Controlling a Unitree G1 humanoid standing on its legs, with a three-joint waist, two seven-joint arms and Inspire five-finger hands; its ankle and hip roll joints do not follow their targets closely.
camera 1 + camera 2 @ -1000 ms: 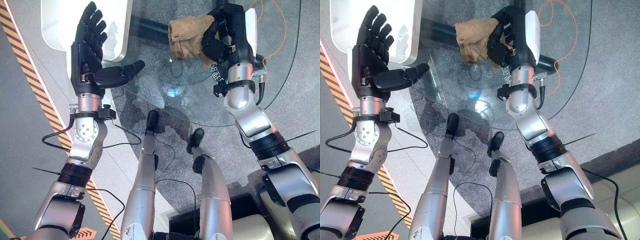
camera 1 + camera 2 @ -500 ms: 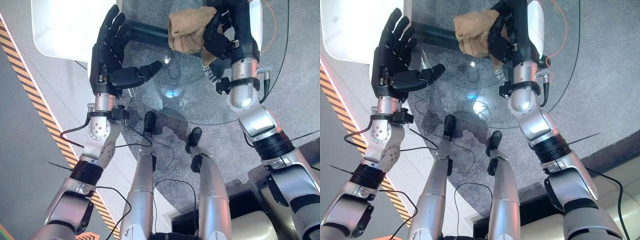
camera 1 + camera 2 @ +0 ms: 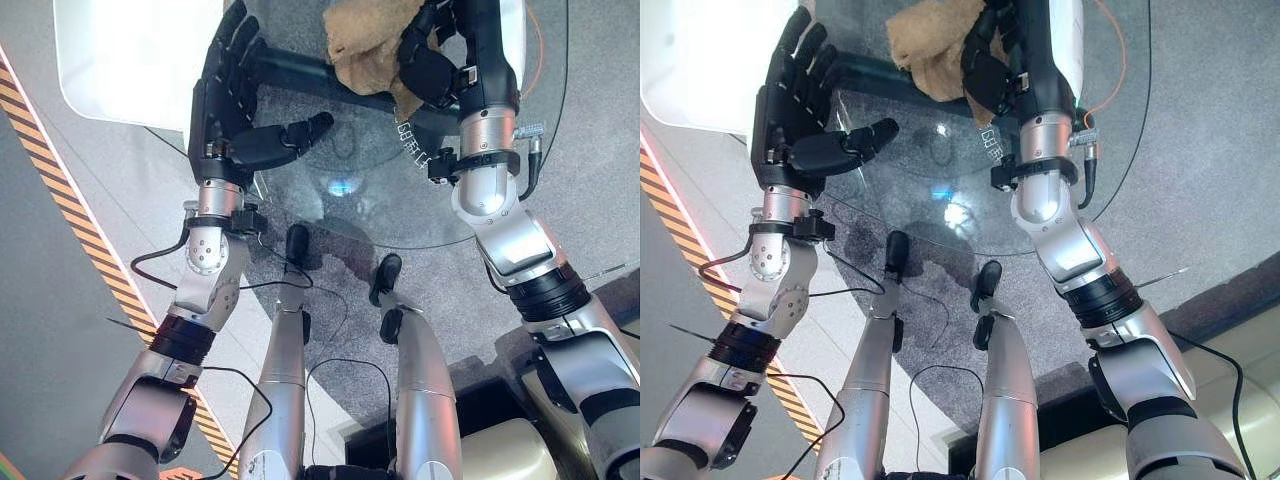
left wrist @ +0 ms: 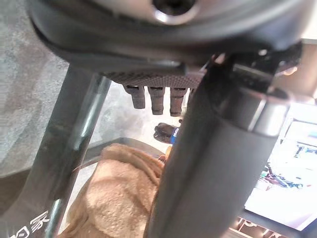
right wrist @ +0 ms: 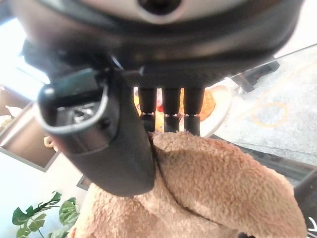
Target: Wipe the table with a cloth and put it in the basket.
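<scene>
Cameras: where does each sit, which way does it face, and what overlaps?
Left eye view: head camera looking down at the glass table; left hand open, right hand curled on the tan cloth.
Right eye view: same scene from slightly aside.
Left wrist view: along the left hand's straight fingers toward the cloth.
Right wrist view: along the right hand, fingers on the cloth.
Shared: the cloth appears in all four.

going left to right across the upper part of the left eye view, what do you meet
white bin → left hand, open over the glass table's edge → tan cloth → right hand, fingers curled on the cloth
</scene>
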